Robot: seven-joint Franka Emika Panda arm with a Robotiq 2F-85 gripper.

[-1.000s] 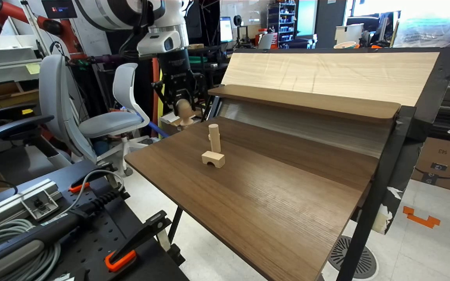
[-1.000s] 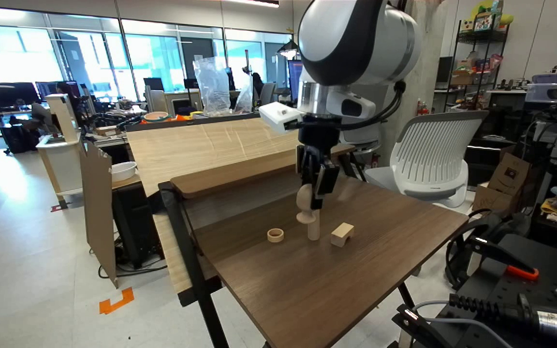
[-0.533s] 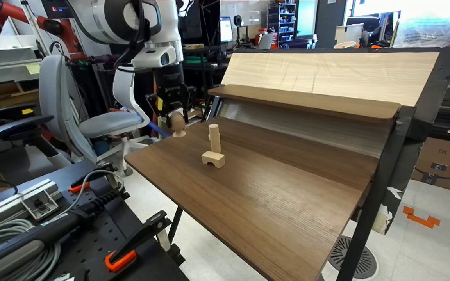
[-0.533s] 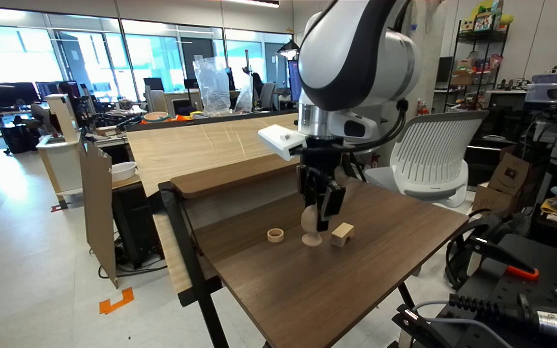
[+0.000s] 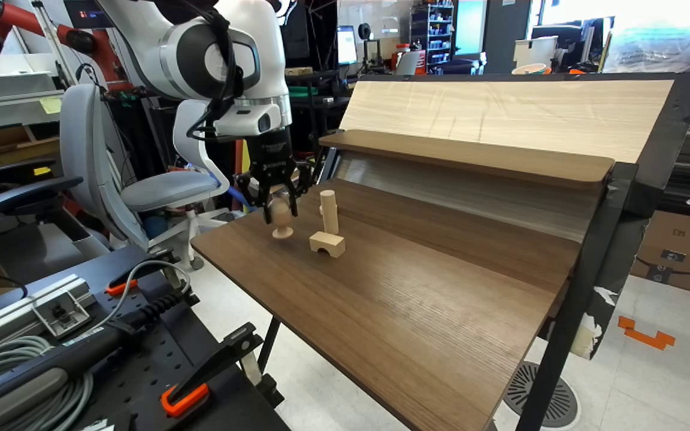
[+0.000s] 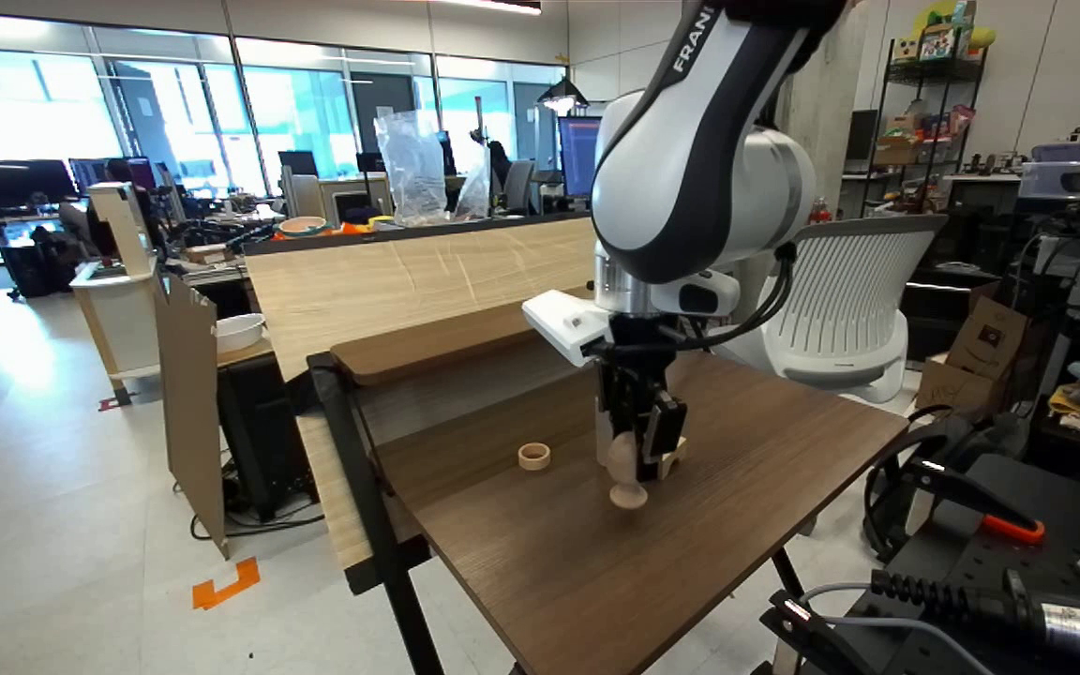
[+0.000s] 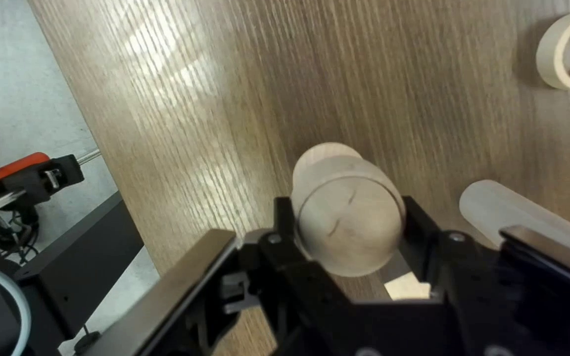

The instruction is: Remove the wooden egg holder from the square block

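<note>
The wooden egg holder, a light tan egg shape on a small round foot, shows in both exterior views (image 5: 281, 214) (image 6: 623, 459) and in the wrist view (image 7: 352, 225). My gripper (image 5: 281, 218) is shut on it, with a black finger on each side of the egg; the fingers also show in the wrist view (image 7: 347, 215). The holder is roughly upright, foot down, low over the table; I cannot tell whether the foot touches. It is apart from the other wooden pieces. No flat square block with a thin peg shows; it is out of view or hidden.
On the brown table (image 5: 417, 311), a wooden block with an arched cutout (image 5: 328, 241) lies beside an upright wooden cylinder (image 5: 329, 214). A wooden ring (image 6: 533, 457) lies nearby. A raised shelf (image 5: 471, 154) runs along the table's back. The table's edge is close to the gripper.
My gripper has come down with the egg holder in it, beside the arched block. The block, cylinder and ring have not moved.
</note>
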